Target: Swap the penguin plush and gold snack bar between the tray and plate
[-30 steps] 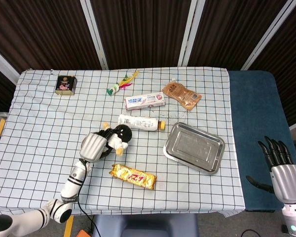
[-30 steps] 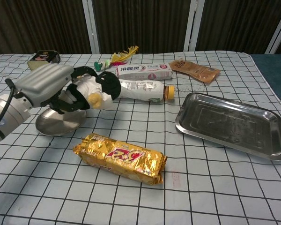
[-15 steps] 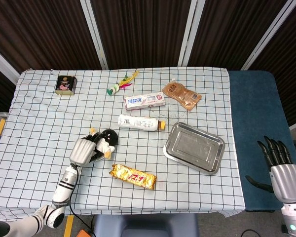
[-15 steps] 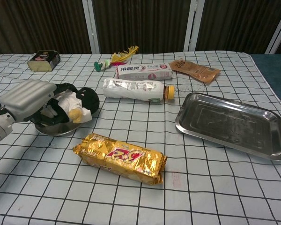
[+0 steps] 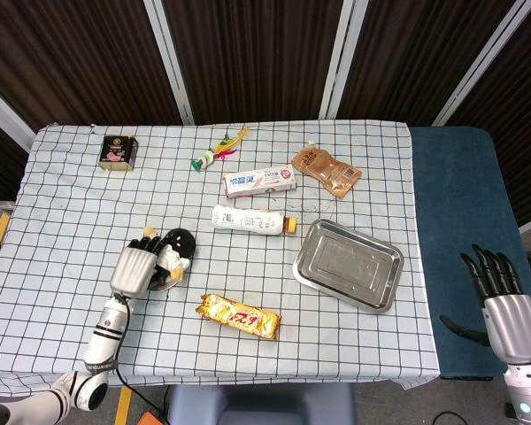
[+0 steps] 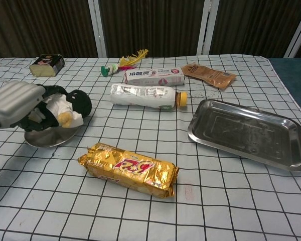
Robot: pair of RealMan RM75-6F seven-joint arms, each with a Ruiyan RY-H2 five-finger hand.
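- The left hand (image 6: 15,103) is opening to let go of the penguin plush (image 6: 65,108) on the plate (image 6: 45,136).
- The right hand (image 5: 500,297), at four o'clock, is hanging open, holding nothing.

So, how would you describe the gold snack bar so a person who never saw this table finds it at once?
Start at the metal tray on the right side of the checked tablecloth. Look left and toward the front edge: the gold snack bar lies there alone on the cloth. Its crinkled gold wrapper with a red label is the only gold thing.
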